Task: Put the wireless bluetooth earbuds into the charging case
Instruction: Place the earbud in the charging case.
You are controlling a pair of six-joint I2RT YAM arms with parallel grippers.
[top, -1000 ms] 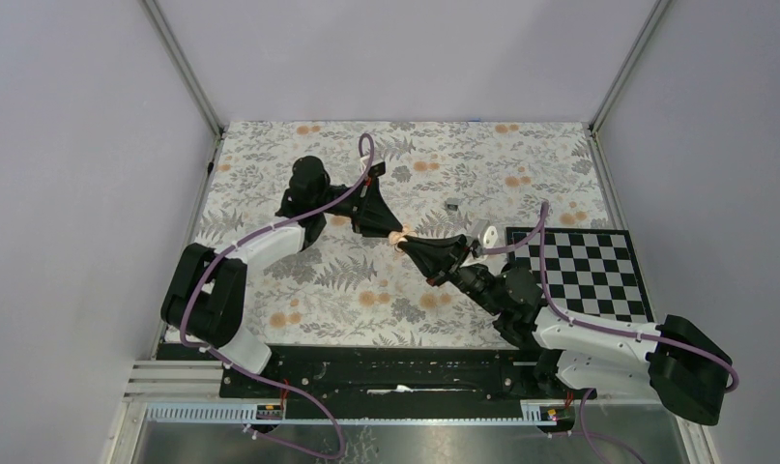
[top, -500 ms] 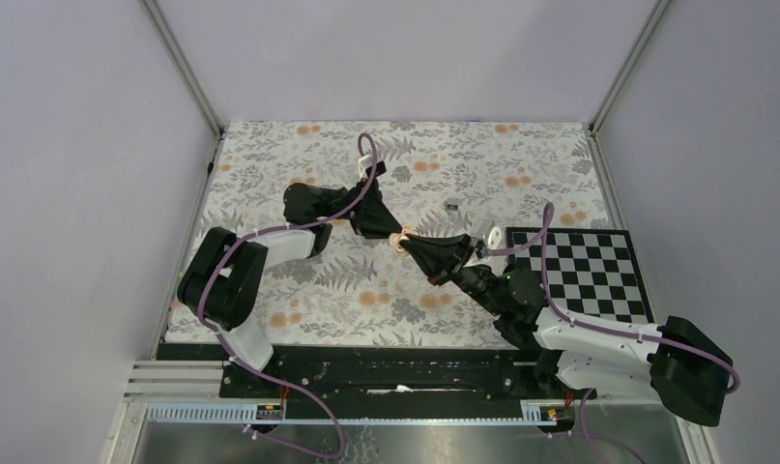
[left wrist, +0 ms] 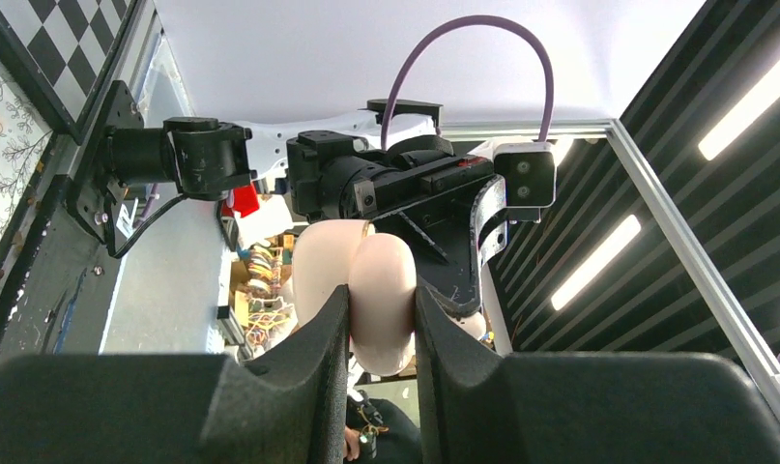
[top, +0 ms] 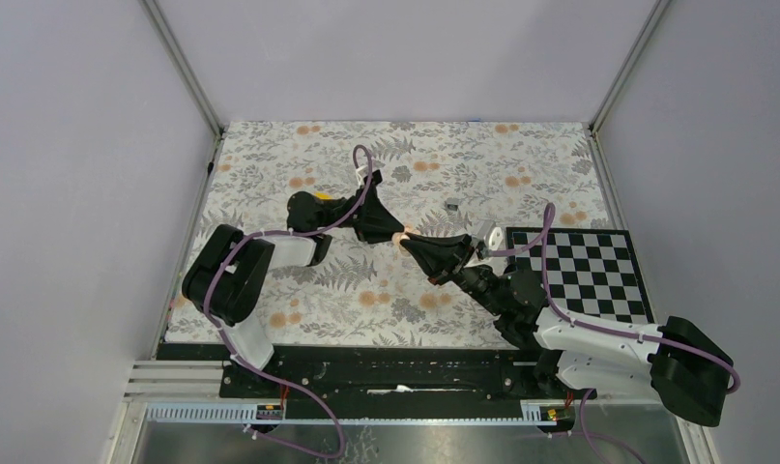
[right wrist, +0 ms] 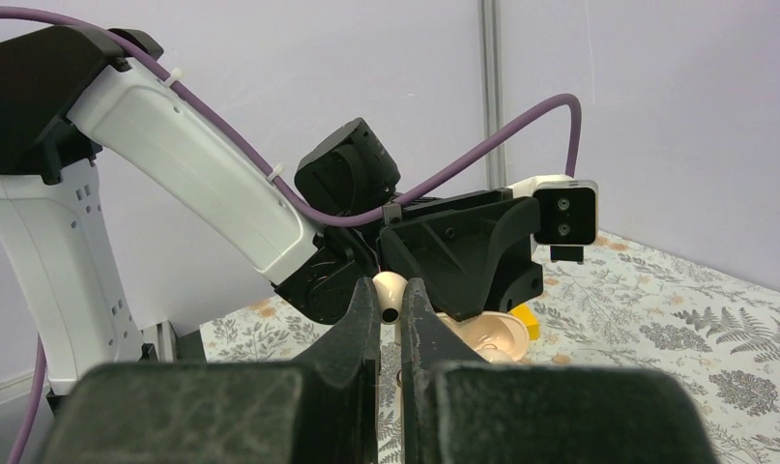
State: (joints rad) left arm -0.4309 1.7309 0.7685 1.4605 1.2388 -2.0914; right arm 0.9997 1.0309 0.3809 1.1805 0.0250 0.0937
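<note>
Charging case (left wrist: 369, 290), a peach rounded shell, is clenched between my left jaws and held above the tabletop (top: 386, 290), well to the left of the chequered board (top: 584, 275). On the left wrist feed I see my left gripper (left wrist: 379, 300) pinching it by its sides, with two rounded lobes bulging above the fingers. I cannot tell whether its lid is up.

One earbud (right wrist: 390, 293), a small cream piece with a dark spot, is grasped at the very tip of my right gripper (right wrist: 389, 302), the jaws almost closed on it.

From above, both grippers meet tip to tip left of the board, the earbud just beside the case. I cannot tell if they touch.

A small yellow thing (right wrist: 526, 319) shows behind my left arm's wrist. A small grey piece (top: 452, 205) lies on the tabletop near the board's far left corner, apart from both arms.
</note>
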